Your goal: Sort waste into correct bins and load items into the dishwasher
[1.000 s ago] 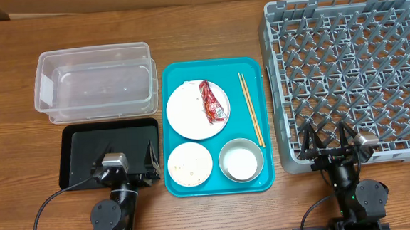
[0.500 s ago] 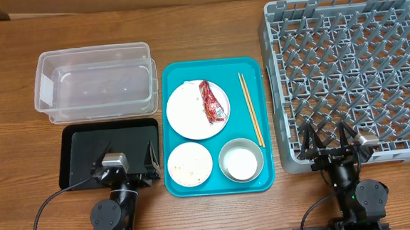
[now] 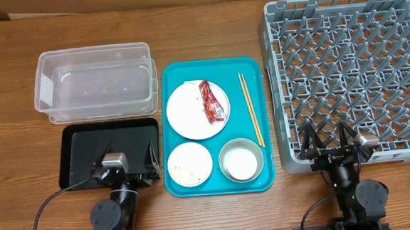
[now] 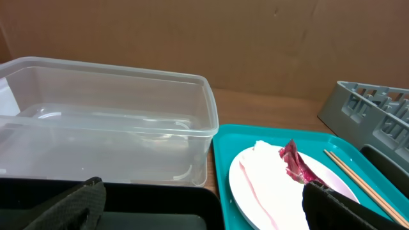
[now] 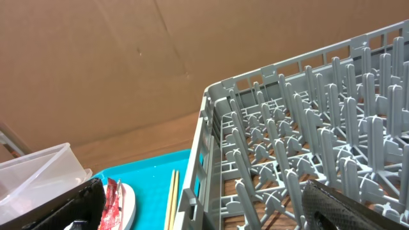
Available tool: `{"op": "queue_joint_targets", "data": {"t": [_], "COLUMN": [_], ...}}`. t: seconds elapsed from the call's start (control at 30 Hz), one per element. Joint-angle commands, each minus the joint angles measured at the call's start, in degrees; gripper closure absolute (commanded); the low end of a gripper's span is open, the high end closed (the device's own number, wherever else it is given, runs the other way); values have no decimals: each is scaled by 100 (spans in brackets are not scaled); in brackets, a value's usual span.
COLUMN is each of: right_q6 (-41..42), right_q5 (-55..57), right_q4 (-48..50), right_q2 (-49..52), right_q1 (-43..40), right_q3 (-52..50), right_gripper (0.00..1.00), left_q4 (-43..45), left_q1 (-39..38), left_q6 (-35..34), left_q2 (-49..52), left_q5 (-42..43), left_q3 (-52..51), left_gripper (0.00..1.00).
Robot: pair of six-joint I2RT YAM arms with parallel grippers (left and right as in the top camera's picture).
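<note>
A large white plate [image 3: 190, 112] on the teal serving tray [image 3: 220, 184] carries the red snack wrapper [image 3: 213, 102] and a white napkin [image 3: 188, 85]. In front stand a small soiled plate [image 3: 189, 164] and a bowl [image 3: 240, 160]. The chopsticks [image 3: 251, 118] lie along the tray's right side. My left gripper [image 3: 131, 155] is open and empty over the black tray [image 3: 86, 147], with the clear tub [image 3: 95, 89] behind. My right gripper [image 3: 327, 142] is open and empty at the front left edge of the grey dish rack [image 3: 352, 70]. The left wrist view shows the wrapper [image 4: 292, 160] and tub [image 4: 108, 121].
The right wrist view shows the rack's pegs [image 5: 307, 128], the chopsticks [image 5: 172, 198] and the wrapper [image 5: 112, 204]. A brown cardboard wall [image 4: 192, 32] stands behind the wooden table [image 3: 207, 29].
</note>
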Motion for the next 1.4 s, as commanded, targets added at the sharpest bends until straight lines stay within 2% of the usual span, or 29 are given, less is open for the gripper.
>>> {"op": "queue_joint_targets", "data": {"t": [0.0,0.2,0.33,0.57,0.7,0.83,0.97,1.13,1.27,1.37], "right_q6": [-2,9,-2,-4,-24,-50,-26,107,107,109], "right_q5": [11,-48,-743,-1257,-1259,-1394,-1453,-2457,-2557,-2509], "right_q4": [33,35,39,-1113,-2376,-3746,-4301,-4179,-4312,-4804], "right_q2": [-63,-63,-63,44,658,1753,2640,3101,3351,3637], "right_q1": [-2,-2,-2,-2,-2,50,136,138,144,284], "right_q3": [-59,-59,24,1447,2844,4310,5392,5821,5821,5821], "right_gripper": [0,0,0,0,0,0,0,0,1,1], "left_q4": [11,11,13,13,11,11,11,13,11,11], "left_q1": [-17,-17,-17,-17,-17,-17,-17,-17,-17,-17], "left_q6": [4,4,4,4,4,4,4,4,4,4], "left_q2": [-2,-2,-2,-2,-2,-2,-2,-2,-2,-2], "left_q5": [22,22,22,22,22,22,22,22,22,22], "left_q3": [-20,-20,-20,-20,-20,-20,-20,-20,-20,-20], "left_gripper": [0,0,0,0,0,0,0,0,0,0]}}
